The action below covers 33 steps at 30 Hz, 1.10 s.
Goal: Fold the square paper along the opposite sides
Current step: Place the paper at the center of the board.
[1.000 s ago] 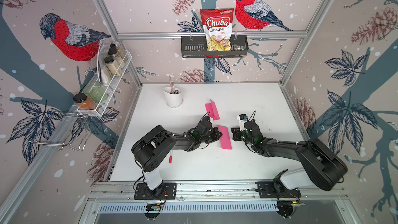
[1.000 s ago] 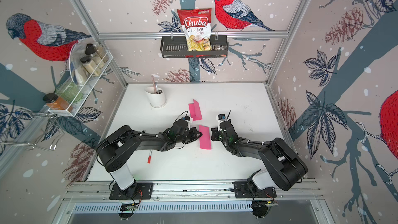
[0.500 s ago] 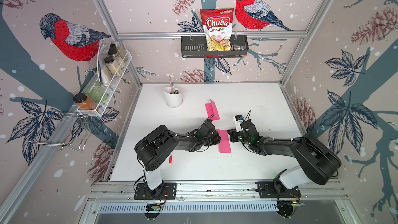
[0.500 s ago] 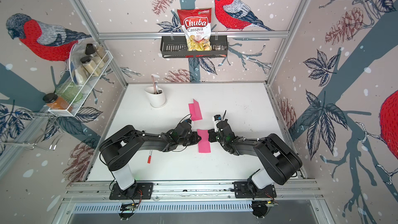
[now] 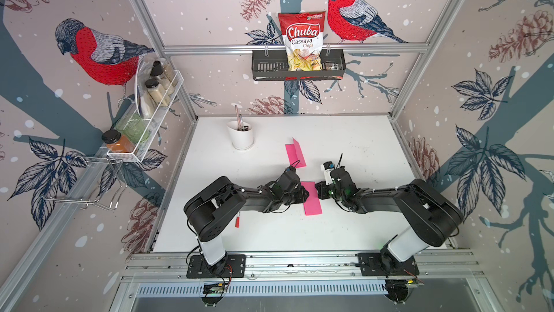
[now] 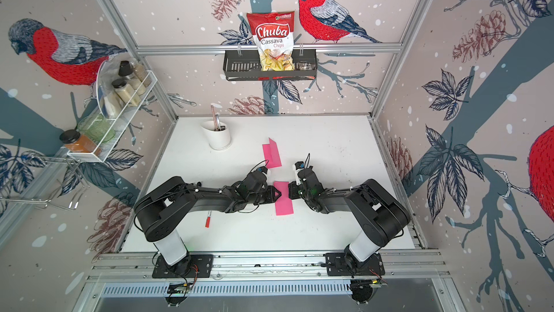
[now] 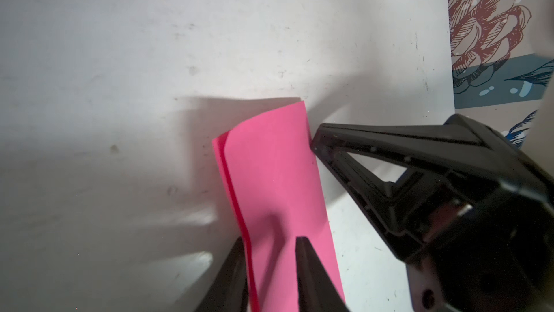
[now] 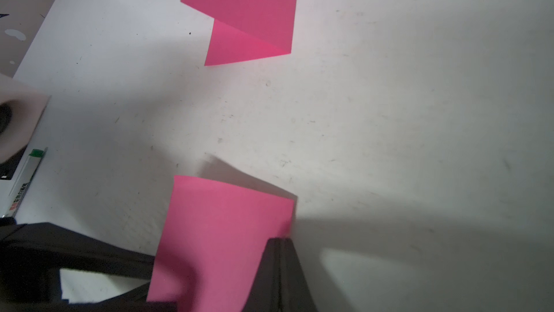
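From the left: my left fingers [image 7: 304,261] stand slightly parted astride the open edge of the pink paper [image 5: 312,202] — one tip over the sheet, one beside it, with no pinch that I can see. The paper lies folded in half as a narrow strip in the middle of the desk [image 5: 359,145], its top flap lifting a little. At its right side my right fingers [image 8: 278,255] are pressed together — tip touching the creased edge.
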Each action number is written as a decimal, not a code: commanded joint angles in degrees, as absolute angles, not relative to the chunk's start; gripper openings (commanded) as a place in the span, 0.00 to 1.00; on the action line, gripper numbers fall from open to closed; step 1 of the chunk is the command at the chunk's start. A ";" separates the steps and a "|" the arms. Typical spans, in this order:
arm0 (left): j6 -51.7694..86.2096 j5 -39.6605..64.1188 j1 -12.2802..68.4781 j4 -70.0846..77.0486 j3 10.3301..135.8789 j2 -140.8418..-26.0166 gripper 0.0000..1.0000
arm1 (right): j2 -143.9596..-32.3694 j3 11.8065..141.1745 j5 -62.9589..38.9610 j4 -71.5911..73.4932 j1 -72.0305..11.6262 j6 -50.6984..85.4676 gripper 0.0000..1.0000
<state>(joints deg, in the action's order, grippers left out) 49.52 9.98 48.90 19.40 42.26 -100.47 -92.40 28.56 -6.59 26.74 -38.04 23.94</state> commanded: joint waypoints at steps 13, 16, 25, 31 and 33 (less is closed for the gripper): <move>43.98 0.84 49.29 6.52 46.85 -97.07 0.77 | -92.33 29.36 -4.97 25.27 -38.75 23.53 0.08; 43.69 -0.16 49.27 6.01 47.02 -96.64 0.80 | -92.24 29.47 -5.01 25.26 -38.74 23.72 0.08; 43.05 0.10 49.24 8.56 45.79 -95.76 0.73 | -89.23 29.18 -3.98 24.50 -38.92 23.99 0.10; 42.10 -0.16 49.22 8.93 45.97 -95.22 0.70 | -87.06 28.92 -2.81 24.29 -38.92 24.08 0.12; 41.40 -1.09 49.24 9.70 45.58 -94.16 0.70 | -85.71 28.84 -1.25 24.63 -38.87 24.08 0.16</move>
<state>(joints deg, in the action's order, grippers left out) 43.05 0.45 49.01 7.68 45.89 -95.35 -87.07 28.95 -3.81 24.75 -38.87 23.99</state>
